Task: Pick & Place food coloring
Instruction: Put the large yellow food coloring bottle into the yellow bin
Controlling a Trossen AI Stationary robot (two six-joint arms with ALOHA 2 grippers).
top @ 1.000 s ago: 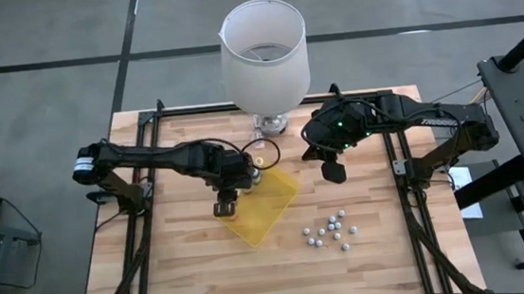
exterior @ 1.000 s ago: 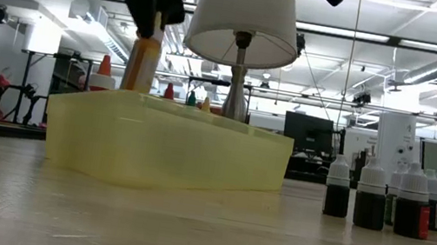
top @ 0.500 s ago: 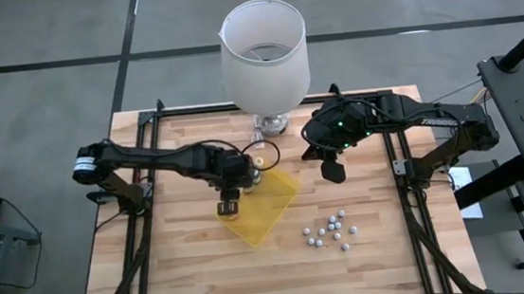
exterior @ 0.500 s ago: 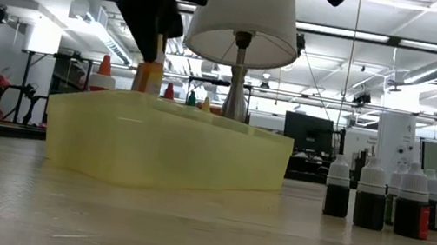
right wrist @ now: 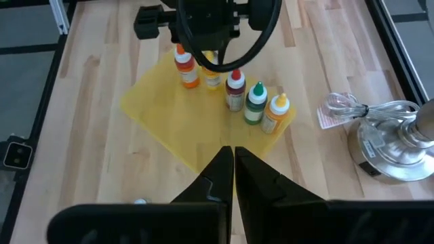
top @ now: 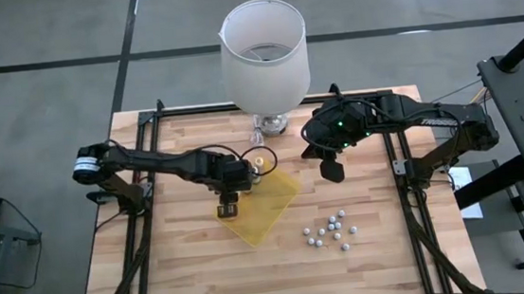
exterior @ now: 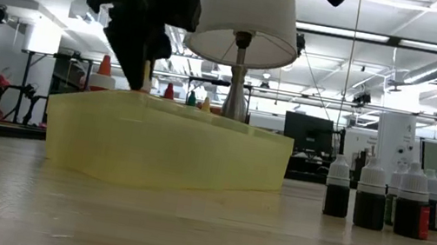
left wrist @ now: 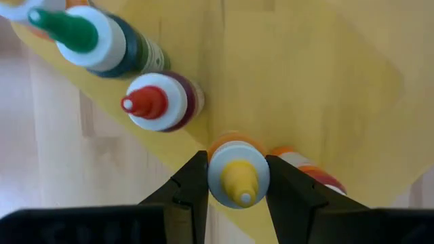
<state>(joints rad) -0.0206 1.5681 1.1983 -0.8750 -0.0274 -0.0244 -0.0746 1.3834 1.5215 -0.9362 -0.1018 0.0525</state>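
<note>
Yellow-capped food coloring bottle (left wrist: 237, 177) sits clamped in left gripper (left wrist: 235, 193), lowered into yellow tray (top: 269, 210). Red-capped bottle (left wrist: 159, 103) and green-capped bottle (left wrist: 95, 38) beside it; lamp (top: 264, 52) behind. Right gripper (right wrist: 234, 169) closed, empty, above. Tray wall hides bottle bases in low view.

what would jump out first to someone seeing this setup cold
Probably the big white lamp standing at the table's far edge, between the two arms. Next, the yellow tray mid-table, where the left gripper is closed on a yellow-capped bottle beside other small bottles, red-capped and green-capped. A cluster of bottles waits on the bare wood near the idle right gripper.
</note>
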